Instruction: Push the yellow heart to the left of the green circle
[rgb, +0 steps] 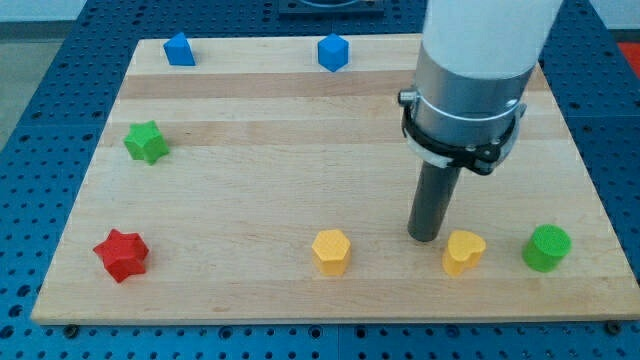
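Note:
The yellow heart (463, 252) lies near the board's bottom edge, towards the view's right. The green circle (546, 248) stands just to its right, a small gap apart. My tip (425, 238) is on the board just left of the yellow heart and slightly above it, close to it; I cannot tell if it touches. The arm's white and grey body rises above the tip to the view's top.
A yellow hexagon (331, 251) lies left of my tip near the bottom edge. A red star (121, 254) is at bottom left, a green star (146, 142) at left. Two blue blocks (179, 49) (332, 52) sit at the top edge of the wooden board (300, 150).

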